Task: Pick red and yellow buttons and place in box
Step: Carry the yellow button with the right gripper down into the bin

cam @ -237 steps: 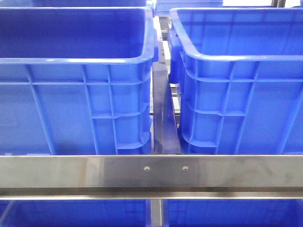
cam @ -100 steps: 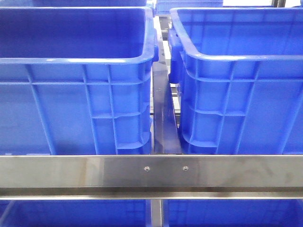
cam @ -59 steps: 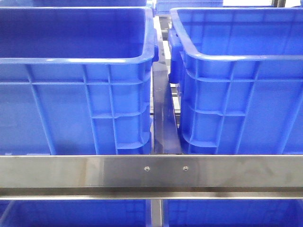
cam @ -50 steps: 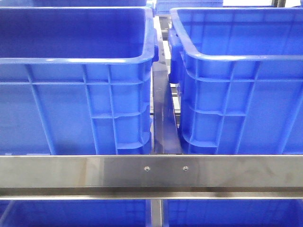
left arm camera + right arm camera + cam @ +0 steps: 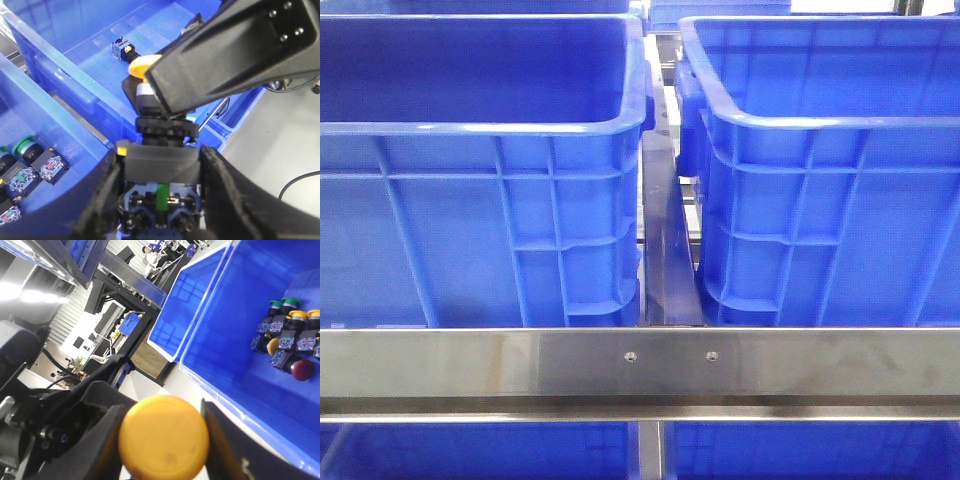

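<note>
From the front, two big blue crates sit side by side behind a steel rail: the left crate and the right crate, with a narrow gap between them. Their insides cannot be seen from here, and neither arm shows.

The left wrist camera shows the left gripper with its black fingers closed on the dark base of a yellow button, whose yellow cap points away from the camera. A finger of the other gripper lies across that cap. Beneath them, a blue bin holds a single small switch with a yellow part. The neighbouring bin holds several button units, among them a green-capped one and some showing their contact blocks.

The right wrist camera shows the right gripper with a finger on either side of the same yellow cap, clasping it. Behind it, an open blue box holds a cluster of buttons in one corner: green-capped ones, yellow-capped ones, and a red button just beside them.
</note>
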Motion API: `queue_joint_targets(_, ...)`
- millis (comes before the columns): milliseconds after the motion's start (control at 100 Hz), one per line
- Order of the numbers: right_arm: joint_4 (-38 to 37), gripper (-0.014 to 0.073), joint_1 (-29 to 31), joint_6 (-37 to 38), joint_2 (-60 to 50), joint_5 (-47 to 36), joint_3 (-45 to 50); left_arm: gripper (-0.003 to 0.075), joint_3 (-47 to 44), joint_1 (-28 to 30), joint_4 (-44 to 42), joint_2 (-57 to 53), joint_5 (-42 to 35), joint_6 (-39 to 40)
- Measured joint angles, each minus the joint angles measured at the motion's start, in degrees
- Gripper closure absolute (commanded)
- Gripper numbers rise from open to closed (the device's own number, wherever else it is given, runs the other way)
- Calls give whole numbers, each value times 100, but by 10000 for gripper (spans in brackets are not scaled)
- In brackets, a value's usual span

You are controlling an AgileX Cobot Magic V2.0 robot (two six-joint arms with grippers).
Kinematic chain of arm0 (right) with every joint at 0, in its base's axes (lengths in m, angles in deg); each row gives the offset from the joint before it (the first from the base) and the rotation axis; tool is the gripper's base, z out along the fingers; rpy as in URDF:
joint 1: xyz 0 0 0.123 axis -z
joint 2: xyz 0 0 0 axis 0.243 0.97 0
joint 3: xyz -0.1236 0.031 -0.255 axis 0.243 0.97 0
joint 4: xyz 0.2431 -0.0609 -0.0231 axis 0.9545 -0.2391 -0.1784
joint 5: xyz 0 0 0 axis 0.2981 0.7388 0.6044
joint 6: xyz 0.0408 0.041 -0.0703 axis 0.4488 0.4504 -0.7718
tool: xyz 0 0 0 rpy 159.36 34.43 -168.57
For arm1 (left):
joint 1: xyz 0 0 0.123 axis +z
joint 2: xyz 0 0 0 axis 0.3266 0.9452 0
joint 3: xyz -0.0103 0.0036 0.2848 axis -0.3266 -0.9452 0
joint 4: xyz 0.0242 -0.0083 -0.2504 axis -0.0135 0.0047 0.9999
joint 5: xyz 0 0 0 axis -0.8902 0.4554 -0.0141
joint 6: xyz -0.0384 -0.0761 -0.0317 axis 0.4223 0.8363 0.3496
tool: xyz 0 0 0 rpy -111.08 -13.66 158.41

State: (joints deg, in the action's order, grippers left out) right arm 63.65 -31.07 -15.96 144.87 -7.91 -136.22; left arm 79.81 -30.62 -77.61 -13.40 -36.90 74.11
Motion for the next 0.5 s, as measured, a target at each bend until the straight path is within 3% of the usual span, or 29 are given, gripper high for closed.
queue_joint_targets(100, 0, 474, 0, 0, 0, -13, 0, 237, 0, 0, 0, 0, 0, 0)
queue_joint_targets(170, -11, 474, 0, 0, 11, -113, 0, 154, 0, 0, 0, 0, 0, 0)
queue_joint_targets(500, -11, 474, 0, -168, 24, -692, 0, 145, 0, 108, 24, -63, 45, 42)
